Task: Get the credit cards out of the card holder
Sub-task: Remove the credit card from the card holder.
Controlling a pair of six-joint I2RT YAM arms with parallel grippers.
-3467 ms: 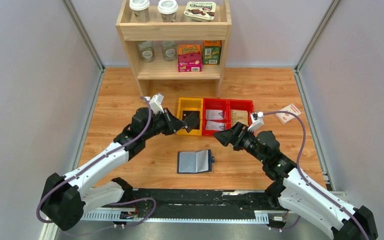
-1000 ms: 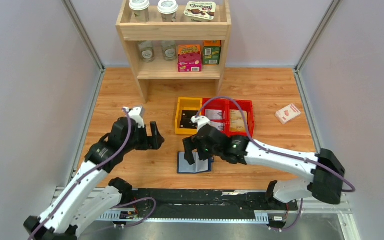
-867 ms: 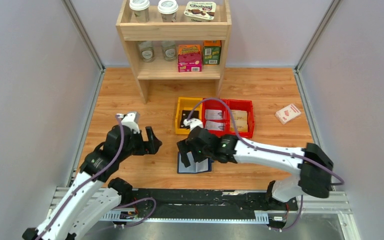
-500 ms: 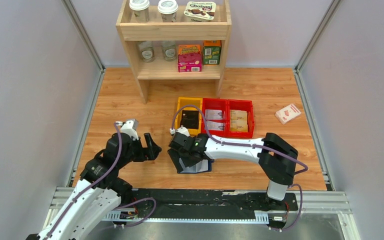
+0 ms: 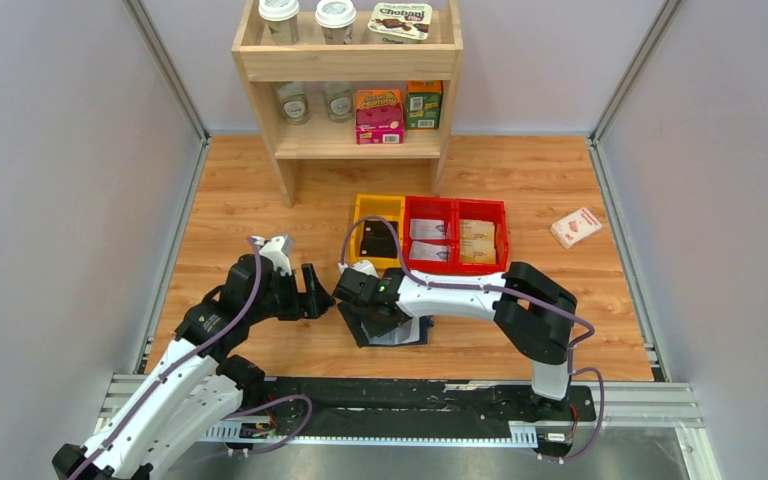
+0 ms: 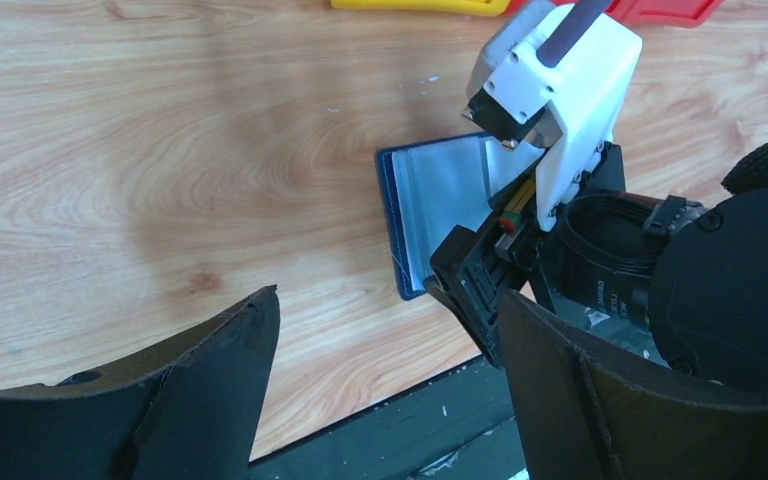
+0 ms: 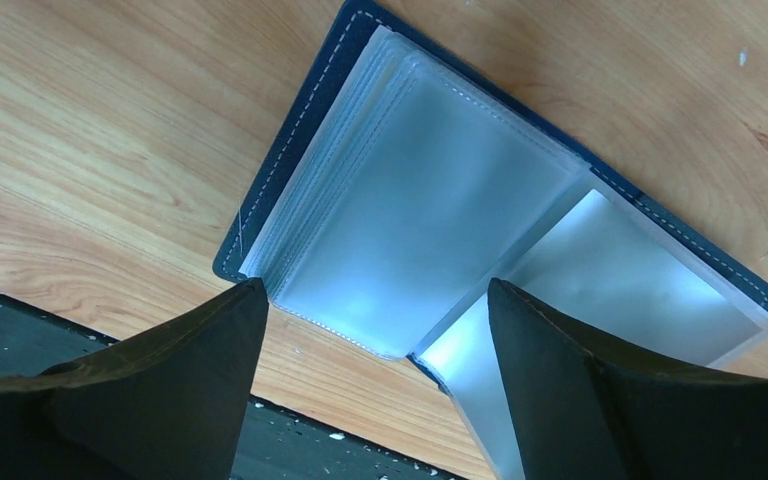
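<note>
The navy card holder (image 5: pixel 407 333) lies open near the table's front edge, its pale clear sleeves (image 7: pixel 415 205) fanned; those facing the right wrist camera look clear. My right gripper (image 5: pixel 363 312) hovers over the holder's left half, open, its jaws (image 7: pixel 372 292) straddling the sleeves' near edge without pinching them. A sleeve on the right side (image 7: pixel 600 265) stands lifted. My left gripper (image 5: pixel 314 292) is open and holds nothing, just left of the holder (image 6: pixel 432 205), facing the right wrist. Two black credit cards lie in the yellow bin (image 5: pixel 375 205).
Two red bins (image 5: pixel 457 206) with light cards adjoin the yellow one. A white-and-red box (image 5: pixel 575 227) lies at the right. A wooden shelf (image 5: pixel 350 80) with cups and cartons stands at the back. A black rail (image 5: pixel 390 395) runs along the near edge.
My right arm has swung left and down over the holder, its jaws narrowing slightly. My left arm drew back from the yellow bin, leaving a black card there, then edged towards the holder.
</note>
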